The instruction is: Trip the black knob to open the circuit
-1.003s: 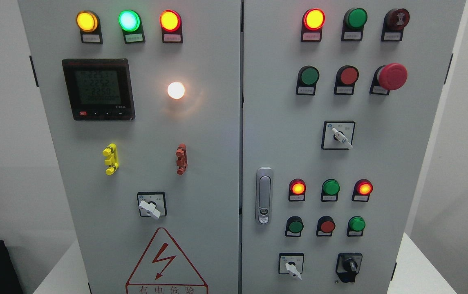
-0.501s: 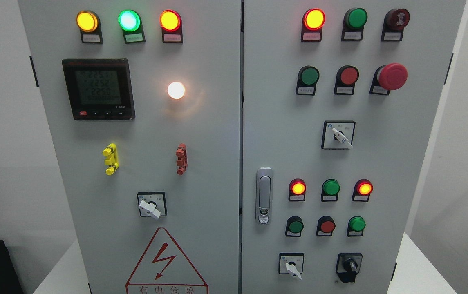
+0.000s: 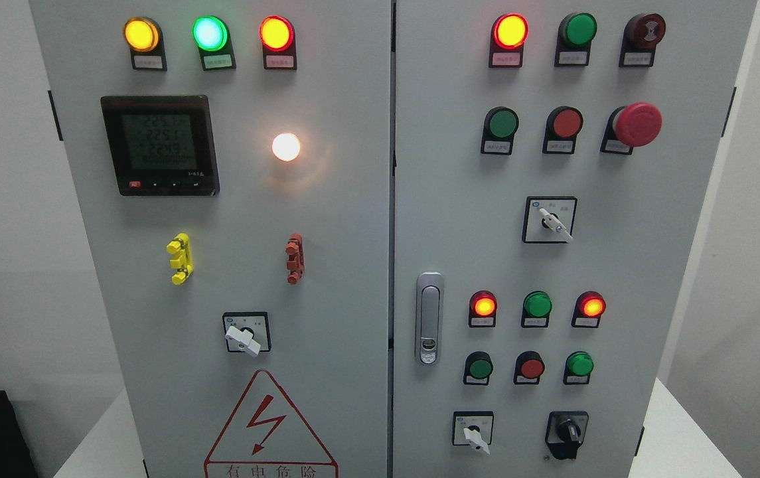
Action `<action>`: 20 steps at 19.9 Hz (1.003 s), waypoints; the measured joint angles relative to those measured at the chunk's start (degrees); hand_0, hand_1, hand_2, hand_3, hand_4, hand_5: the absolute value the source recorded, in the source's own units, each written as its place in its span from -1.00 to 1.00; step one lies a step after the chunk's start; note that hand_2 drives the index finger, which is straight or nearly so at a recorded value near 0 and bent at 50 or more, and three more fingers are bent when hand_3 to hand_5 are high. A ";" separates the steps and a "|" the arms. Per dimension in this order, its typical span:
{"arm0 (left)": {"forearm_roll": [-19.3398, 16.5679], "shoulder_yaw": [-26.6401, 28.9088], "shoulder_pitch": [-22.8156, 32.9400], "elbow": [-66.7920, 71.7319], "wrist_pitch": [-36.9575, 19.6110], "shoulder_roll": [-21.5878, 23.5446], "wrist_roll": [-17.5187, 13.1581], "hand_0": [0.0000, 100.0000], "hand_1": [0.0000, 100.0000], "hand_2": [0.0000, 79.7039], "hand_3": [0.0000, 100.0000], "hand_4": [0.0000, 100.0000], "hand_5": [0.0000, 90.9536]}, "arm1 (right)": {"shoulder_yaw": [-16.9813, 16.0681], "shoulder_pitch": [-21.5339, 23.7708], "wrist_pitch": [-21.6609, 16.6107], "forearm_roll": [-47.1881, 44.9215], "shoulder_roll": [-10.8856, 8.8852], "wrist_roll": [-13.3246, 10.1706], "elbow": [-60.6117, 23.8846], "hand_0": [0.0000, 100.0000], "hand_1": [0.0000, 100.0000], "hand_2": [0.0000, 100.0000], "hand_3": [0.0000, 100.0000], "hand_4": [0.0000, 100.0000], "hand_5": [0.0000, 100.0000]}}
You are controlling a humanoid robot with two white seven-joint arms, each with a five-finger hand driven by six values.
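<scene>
Low on the right door, black knob pointing down, untouched, no hand in view

The black knob sits low on the cabinet's right door, with bare panel to its right and below it. A white-handled switch stands near on its left, and three round buttons sit in a row just above. Higher up, the red mushroom button juts outward.
</scene>
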 measured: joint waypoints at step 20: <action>0.00 0.00 0.00 0.00 0.00 0.00 0.00 -0.76 -0.22 -1.00 -1.00 -1.00 -1.00 | -0.01 -7.14 6.97 -0.01 -0.19 -0.14 -3.72 -1.00 -0.92 -1.00 1.00 1.00 0.93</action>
